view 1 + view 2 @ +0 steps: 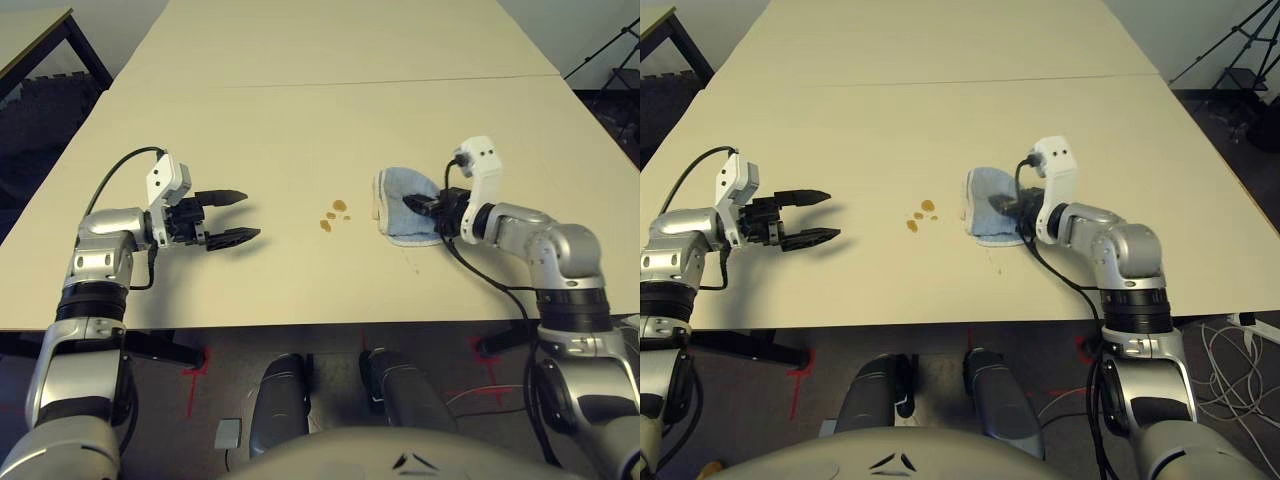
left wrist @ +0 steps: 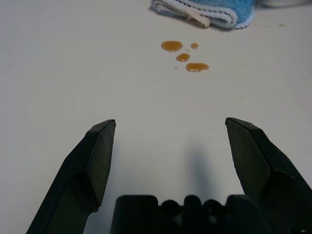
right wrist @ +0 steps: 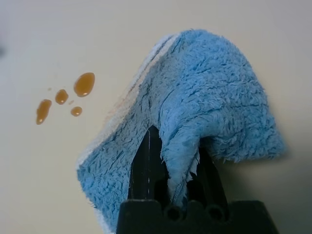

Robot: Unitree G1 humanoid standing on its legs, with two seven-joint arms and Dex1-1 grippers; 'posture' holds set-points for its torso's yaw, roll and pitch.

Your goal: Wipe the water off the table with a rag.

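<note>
Rag: a light-blue rag (image 1: 404, 206) lies on the pale counter (image 1: 300, 110), just to the robot's right of the water, its whitish hem turned toward the drops; one fold is pulled up into a ridge.
Right gripper: the right gripper (image 3: 170, 161) meets the rag from the side away from the water, its black fingers (image 3: 146, 163) clamped on the raised fold of terry, which bunches up between them.
Water: four small brownish-orange drops of water (image 1: 334, 213) sit in a tight cluster on the counter, just beside the rag's hem but apart from it, with bare surface showing between.
Left gripper: the left gripper (image 1: 234, 215) hangs low over the counter, well to the robot's left of the water, fingers (image 2: 95, 161) spread wide apart and pointing toward the drops, nothing between them.
Counter: a thin seam (image 1: 380, 81) crosses the counter beyond the water and the rag, on the side away from the robot.
Surroundings: a tripod (image 1: 1230, 60) stands on the floor past the counter's right edge, far beyond the rag.
</note>
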